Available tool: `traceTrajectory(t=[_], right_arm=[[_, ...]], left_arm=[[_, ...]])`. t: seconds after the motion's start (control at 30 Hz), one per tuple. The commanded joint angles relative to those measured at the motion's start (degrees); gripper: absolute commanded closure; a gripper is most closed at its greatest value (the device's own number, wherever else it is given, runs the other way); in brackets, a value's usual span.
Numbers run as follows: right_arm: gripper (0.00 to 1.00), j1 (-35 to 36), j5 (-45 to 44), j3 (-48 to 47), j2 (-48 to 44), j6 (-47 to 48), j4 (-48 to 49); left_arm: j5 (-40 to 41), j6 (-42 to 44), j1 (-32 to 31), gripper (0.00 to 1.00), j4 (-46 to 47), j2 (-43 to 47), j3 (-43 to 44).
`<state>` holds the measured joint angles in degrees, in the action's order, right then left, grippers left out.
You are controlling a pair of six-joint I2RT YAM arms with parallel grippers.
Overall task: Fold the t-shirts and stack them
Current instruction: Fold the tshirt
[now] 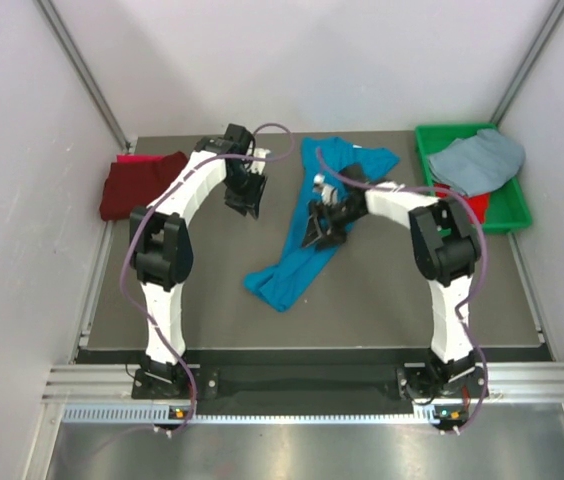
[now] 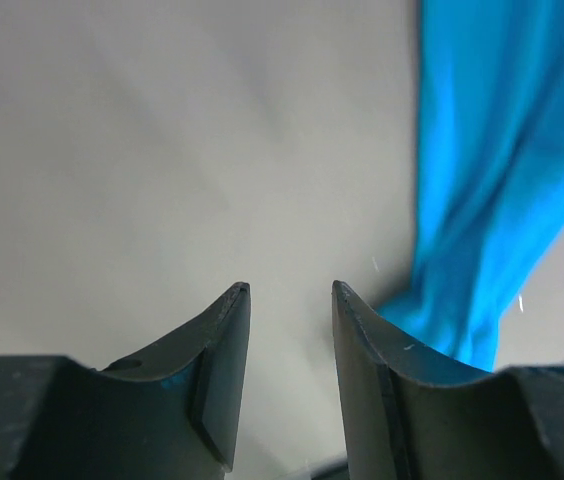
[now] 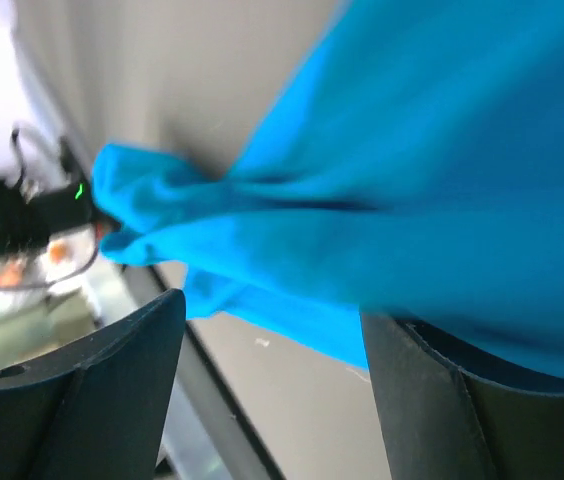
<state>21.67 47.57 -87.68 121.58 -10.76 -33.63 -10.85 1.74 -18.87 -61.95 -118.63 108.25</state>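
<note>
A bright turquoise-blue t-shirt [image 1: 302,250] lies crumpled in a long strip across the middle of the table. A dark maroon t-shirt [image 1: 134,185] lies folded at the back left. My left gripper [image 1: 243,204] is open and empty over bare table, left of the turquoise shirt, which fills the right side of the left wrist view [image 2: 502,180]. My right gripper [image 1: 318,230] is open at the middle of the strip. In the right wrist view the turquoise cloth [image 3: 412,180] hangs just beyond the wide-open jaws [image 3: 272,312] and over the right finger's tip.
A green plastic bin [image 1: 509,205] stands at the back right, holding a pale grey-blue t-shirt [image 1: 477,160] over a red one [image 1: 476,205]. White walls enclose the dark table [image 1: 382,310] on three sides.
</note>
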Motion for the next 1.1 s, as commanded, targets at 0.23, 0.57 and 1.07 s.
traceTrajectory(t=[0.23,0.57,1.07], right_arm=[[0.29,9.6,6.7,14.8,-7.2,-8.5,16.6],[0.27,11.3,-2.6,18.2,-10.7,-4.7,9.7],[0.24,3.7,-12.1,22.7,-19.0,6.6,-4.2]], left_arm=[[-4.3,-3.1,7.0,0.57,6.7,-10.6,17.2],[-10.0,-6.8,7.8,0.59,19.9,-20.1,25.1],[-34.2,-23.2,7.8,0.55,34.6,-23.5,19.5]])
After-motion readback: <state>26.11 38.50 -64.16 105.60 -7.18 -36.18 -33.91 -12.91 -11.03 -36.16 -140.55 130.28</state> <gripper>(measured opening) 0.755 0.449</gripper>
